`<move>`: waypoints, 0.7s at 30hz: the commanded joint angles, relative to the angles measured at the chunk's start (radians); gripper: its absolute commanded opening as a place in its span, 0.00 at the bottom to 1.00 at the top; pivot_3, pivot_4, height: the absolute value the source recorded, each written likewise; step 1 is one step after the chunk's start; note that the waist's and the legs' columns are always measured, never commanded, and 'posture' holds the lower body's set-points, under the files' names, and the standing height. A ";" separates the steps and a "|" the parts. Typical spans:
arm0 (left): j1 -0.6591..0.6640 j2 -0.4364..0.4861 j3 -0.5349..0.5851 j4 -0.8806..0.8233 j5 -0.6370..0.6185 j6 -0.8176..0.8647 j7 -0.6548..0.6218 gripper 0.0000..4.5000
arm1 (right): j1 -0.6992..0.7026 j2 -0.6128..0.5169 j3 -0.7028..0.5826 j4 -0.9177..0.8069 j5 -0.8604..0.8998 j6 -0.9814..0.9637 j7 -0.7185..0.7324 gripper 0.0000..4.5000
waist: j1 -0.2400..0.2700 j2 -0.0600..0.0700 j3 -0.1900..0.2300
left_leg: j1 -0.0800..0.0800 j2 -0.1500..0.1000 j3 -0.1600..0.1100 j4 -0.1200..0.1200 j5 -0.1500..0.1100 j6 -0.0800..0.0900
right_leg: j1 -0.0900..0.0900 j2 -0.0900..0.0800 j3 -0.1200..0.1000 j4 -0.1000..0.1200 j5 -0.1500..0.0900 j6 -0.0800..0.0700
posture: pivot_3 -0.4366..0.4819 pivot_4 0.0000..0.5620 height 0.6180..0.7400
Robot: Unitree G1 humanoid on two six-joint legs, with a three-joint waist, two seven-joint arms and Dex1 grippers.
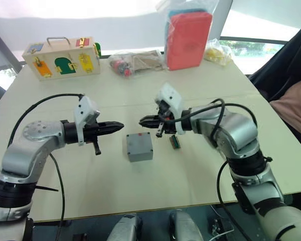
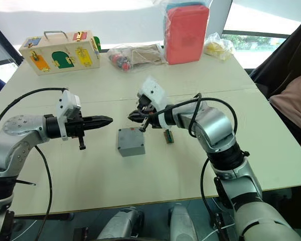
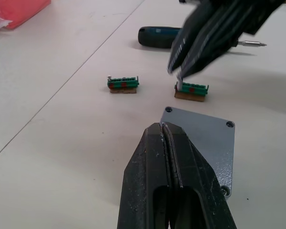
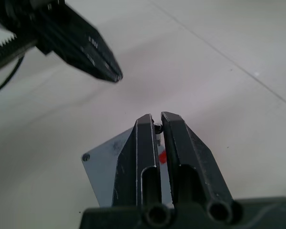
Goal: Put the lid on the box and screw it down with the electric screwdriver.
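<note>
Beige table point(image 1: 200, 165) by bright windows, lidded box point(image 1: 139, 146) between left tool point(image 1: 121, 124) together, right tool point(image 1: 141, 121) seemingly pinching something tiny.

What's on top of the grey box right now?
The lid sits on the box, flush with its edges, with screw holes visible at the corners. Whether screws are in cannot be told. The box's inside is covered by the lid.
</note>
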 commanded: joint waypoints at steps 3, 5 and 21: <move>0.009 0.010 0.018 -0.051 -0.022 -0.007 -0.003 0.00 | 0.006 -0.023 0.038 0.051 -0.048 -0.101 -0.003 0.05 | -0.002 0.000 0.000 | 0.000 0.000 0.000 0.000 0.000 0.000 | 0.000 0.000 0.000 0.000 0.000 0.000 | 0.48 0.27 1.00; 0.009 0.011 0.017 -0.051 -0.022 -0.008 -0.001 0.00 | 0.003 -0.024 0.039 0.067 -0.052 -0.113 -0.002 0.05 | -0.002 0.000 0.000 | 0.000 0.000 0.000 0.000 0.000 0.000 | 0.000 0.000 0.000 0.000 0.000 0.000 | 0.48 0.27 1.00; 0.007 -0.001 0.007 -0.050 -0.017 -0.014 0.017 0.00 | 0.004 -0.037 0.048 0.119 -0.089 -0.153 0.006 0.05 | -0.001 0.000 0.000 | 0.000 0.000 0.000 0.000 0.000 0.000 | 0.000 0.000 0.000 0.000 0.000 0.000 | 0.48 0.27 1.00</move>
